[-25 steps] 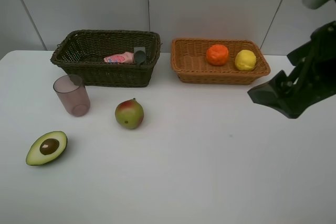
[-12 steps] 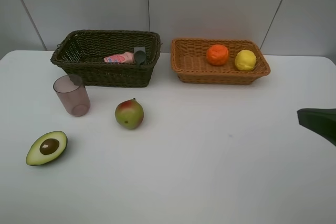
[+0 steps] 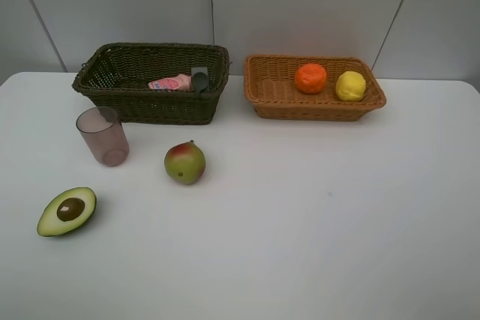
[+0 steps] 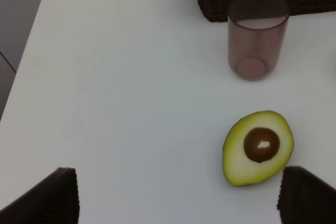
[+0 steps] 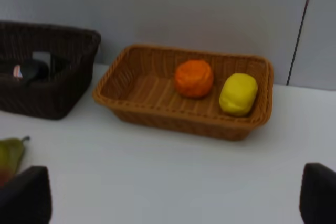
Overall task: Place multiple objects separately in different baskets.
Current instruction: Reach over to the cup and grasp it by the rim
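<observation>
Btwn picks; left gripper (image 4: 178, 199) & right gripper (image 5: 170, 195) spread wide, empty. Next prob: halved green avocado (image 4: 257, 148) → orange-tan wicker basket (image 3: 315, 110).

Dark brown-green basket (image 3: 150, 106), rear left: holds a small pink bottle (image 3: 170, 82) lying on its side and a black pump bottle (image 3: 199, 80), largely hidden. Orange-tan basket (image 3: 315, 112), just beside it on the right: orange (image 3: 310, 78) and lemon (image 3: 350, 85), side by side. Outside the baskets, in front of the dark one — translucent mauve cup (image 3: 103, 136), upright; red-green pear-like fruit (image 3: 184, 162); halved avocado (image 3: 67, 211), cut face up, pit showing.
</observation>
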{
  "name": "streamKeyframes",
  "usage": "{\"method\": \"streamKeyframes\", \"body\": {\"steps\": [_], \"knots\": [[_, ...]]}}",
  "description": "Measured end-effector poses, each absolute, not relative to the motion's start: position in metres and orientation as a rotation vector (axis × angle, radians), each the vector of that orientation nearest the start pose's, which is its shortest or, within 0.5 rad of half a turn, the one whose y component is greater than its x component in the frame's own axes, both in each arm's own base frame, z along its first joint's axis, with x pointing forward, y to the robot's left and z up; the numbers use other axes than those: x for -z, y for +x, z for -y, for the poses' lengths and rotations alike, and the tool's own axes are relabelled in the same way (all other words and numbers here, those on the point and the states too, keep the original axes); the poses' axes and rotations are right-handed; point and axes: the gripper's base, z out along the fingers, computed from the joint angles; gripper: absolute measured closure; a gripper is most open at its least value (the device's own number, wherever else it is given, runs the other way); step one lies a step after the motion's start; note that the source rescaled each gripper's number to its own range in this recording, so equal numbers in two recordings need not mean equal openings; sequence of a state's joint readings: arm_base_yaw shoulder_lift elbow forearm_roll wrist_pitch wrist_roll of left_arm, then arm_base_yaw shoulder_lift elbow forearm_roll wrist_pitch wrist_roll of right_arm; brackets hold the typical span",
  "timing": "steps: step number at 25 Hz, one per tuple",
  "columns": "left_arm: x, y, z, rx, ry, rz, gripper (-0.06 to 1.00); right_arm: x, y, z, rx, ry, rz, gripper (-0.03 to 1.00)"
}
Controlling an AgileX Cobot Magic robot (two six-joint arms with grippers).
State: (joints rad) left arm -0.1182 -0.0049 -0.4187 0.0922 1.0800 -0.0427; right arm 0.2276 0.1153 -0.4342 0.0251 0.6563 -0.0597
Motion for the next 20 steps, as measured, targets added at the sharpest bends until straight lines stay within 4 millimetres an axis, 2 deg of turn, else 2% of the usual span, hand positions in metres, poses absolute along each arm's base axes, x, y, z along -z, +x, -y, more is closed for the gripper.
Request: {"method": "streamKeyframes", "body": {"steps": [6,13,20], "knots": [[-0.253,0.003,-0.007,-0.018,0.079,-2.135,-0.06,-0.293,0.017,-0.006,-0.153,-0.221,-1.712,-0.03],[-0.253,0.003,-0.007,-0.018,0.079,-2.135,-0.06,-0.293,0.016,-0.006,-0.154,-0.223,-1.726,-0.03],[-0.253,0.003,-0.007,-0.018,0.079,-2.135,-0.06,-0.298,0.004,-0.004,-0.163,-0.239,-1.817,-0.03]]}}
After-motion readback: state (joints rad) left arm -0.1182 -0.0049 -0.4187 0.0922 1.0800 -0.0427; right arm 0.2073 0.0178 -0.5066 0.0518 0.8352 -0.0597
